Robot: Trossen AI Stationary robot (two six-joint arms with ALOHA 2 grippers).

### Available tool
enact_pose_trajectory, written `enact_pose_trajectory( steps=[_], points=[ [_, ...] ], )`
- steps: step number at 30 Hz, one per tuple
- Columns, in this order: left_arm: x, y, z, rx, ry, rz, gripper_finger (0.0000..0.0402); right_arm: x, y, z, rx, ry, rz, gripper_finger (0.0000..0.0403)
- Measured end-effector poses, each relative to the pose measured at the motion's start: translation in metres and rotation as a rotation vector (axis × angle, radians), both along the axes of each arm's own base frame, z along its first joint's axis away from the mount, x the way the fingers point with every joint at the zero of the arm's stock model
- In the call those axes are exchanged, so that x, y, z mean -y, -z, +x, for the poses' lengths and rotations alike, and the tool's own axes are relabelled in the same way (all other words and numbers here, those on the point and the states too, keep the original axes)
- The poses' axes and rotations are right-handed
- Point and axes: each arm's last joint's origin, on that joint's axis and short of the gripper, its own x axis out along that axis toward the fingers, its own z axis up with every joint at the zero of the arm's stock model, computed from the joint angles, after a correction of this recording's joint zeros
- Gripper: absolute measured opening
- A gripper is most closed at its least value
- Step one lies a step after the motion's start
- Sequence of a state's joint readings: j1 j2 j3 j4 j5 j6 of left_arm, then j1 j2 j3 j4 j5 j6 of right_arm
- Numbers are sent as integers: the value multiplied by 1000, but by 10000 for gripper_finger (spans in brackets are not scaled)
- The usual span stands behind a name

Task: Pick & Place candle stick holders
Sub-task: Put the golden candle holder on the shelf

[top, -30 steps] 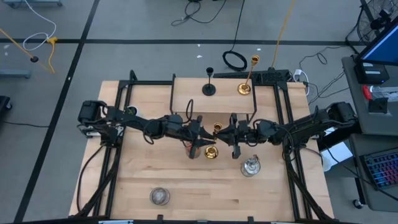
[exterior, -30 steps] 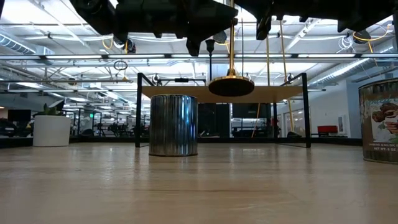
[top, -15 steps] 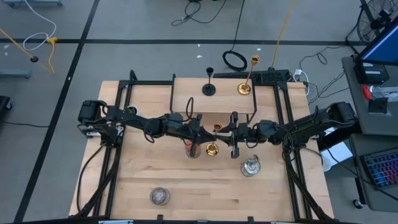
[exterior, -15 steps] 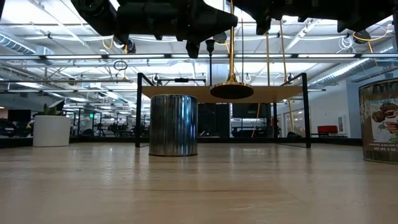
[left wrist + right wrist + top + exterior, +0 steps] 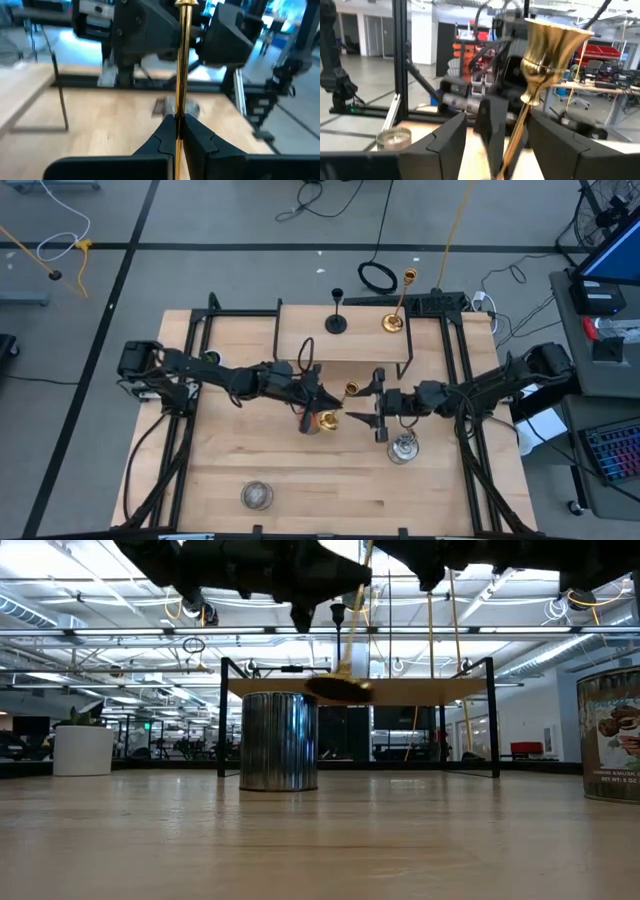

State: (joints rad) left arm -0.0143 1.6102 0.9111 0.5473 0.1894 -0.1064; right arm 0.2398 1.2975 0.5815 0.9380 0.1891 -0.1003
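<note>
Left gripper (image 5: 322, 406) mid-table, above the board, fingers (image 5: 165, 137) closed tight on the stem of a gold holder (image 5: 336, 406); in the left wrist view stem (image 5: 181, 65) runs up between the two pads, pinched on both sides. Holder off the table and tilted: low view shows base (image 5: 340, 690) hanging in the air, canted, in front of the shelf edge and just above the top of the steel can (image 5: 279, 740). From above, base over or just beside that can (image 5: 311, 423), cup end pointing toward the right arm. Right gripper (image 5: 378, 408) level with it, just beside the cup end; right wrist view shows fingers (image 5: 445, 137) spread wide with the flared gold cup (image 5: 552, 42) and upper stem between them, not touching either pad. Other two holders upright on the raised shelf (image 5: 300, 345) at the table's far side: black holder (image 5: 337, 315) left of centre, second gold holder (image 5: 396, 310) to its right, well apart from each other. Printed can (image 5: 403, 447) on the table near the right gripper; a round tin (image 5: 257, 495) near the front edge. Same printed can (image 5: 610, 735) at the right edge of the low view.
</note>
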Motion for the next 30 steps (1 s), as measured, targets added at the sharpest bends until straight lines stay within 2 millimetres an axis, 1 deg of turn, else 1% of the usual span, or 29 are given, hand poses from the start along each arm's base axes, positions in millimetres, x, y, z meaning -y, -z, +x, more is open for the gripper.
enact_pose_trajectory(
  steps=[2, 7, 12, 16, 18, 22, 27, 30],
  points=[
    [0, -9, -8, -9, -6, 16, 12, -4, 3, -2, -9, 10, 0, 213],
    [-3, -45, -31, 57, -69, 93, 12, -14, 9, -8, -31, 29, 16, 219],
    [-9, -81, -63, 123, -151, 171, 12, -24, 19, -15, -64, -27, 49, 211],
    [-20, -98, -87, 135, -202, 204, 12, -28, 31, -23, -109, -58, 108, 205],
    [-30, -105, -97, 140, -243, 226, 12, -29, 38, -27, -133, -71, 144, 203],
    [-61, -113, -109, 172, -362, 237, 12, -28, 48, -33, -164, -76, 203, 201],
    [-104, -110, -117, 157, -424, 236, 12, -27, 51, -35, -175, -76, 226, 201],
    [-128, -100, -119, 105, -477, 226, 12, -27, 51, -35, -175, -76, 226, 201]
  ],
)
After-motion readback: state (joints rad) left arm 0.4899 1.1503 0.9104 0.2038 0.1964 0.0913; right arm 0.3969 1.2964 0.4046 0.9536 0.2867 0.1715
